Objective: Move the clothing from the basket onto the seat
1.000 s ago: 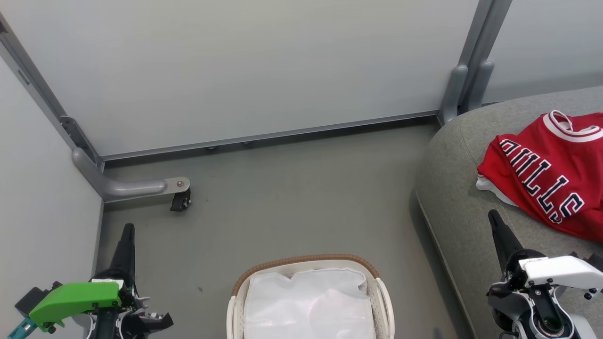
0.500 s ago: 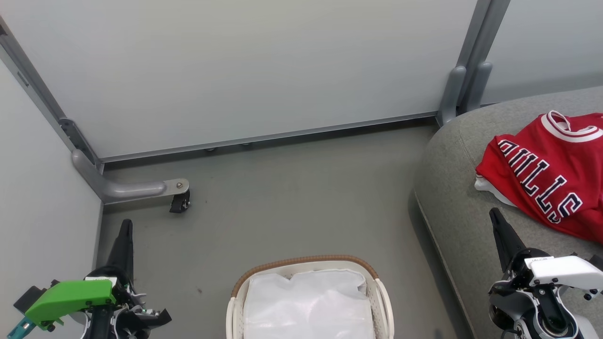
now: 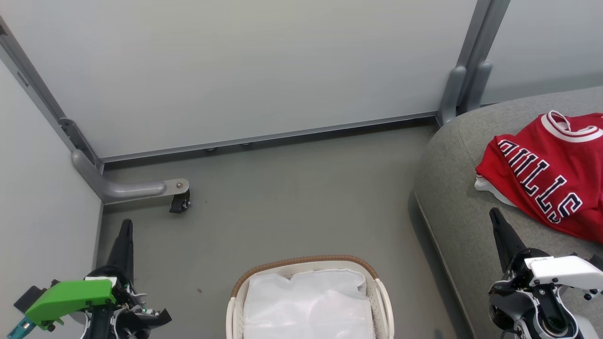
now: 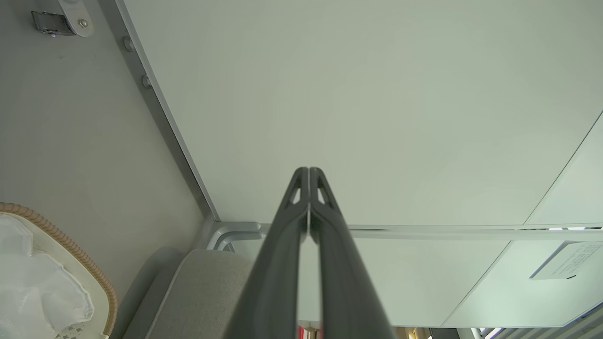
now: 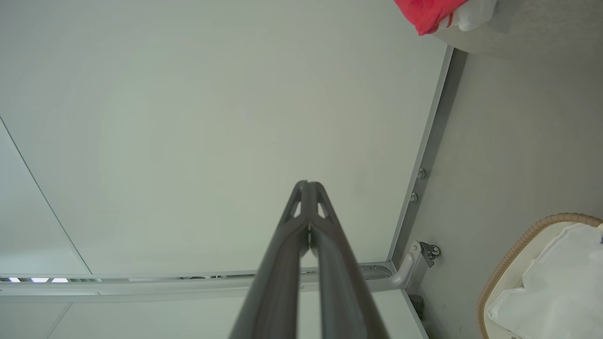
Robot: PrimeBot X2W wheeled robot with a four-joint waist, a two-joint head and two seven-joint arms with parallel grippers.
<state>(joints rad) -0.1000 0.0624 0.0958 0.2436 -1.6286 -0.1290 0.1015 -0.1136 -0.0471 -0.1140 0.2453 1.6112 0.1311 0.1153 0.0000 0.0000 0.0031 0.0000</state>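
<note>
The red jersey [image 3: 546, 181] with black white-edged letters lies spread on the grey seat [image 3: 452, 188] at the right; a corner of red cloth [image 5: 431, 13] shows in the right wrist view. The plain red garment is out of view. On the floor at bottom centre stands the basket [image 3: 382, 294], holding just its white cloth liner [image 3: 308, 303]. My left gripper [image 3: 126, 225] is shut and empty at the lower left, left of the basket. My right gripper [image 3: 494, 214] is shut and empty over the seat's front edge, just below the jersey.
Pale partition panels [image 3: 245, 66] close off the back and left. A grey metal foot with a black caster [image 3: 179, 201] rests on the smooth grey floor [image 3: 301, 202] at the left, and a grey post [image 3: 464, 80] rises behind the seat.
In the first half second the camera shifted slightly and both grippers rose a little higher in the head view. Since then nothing has moved.
</note>
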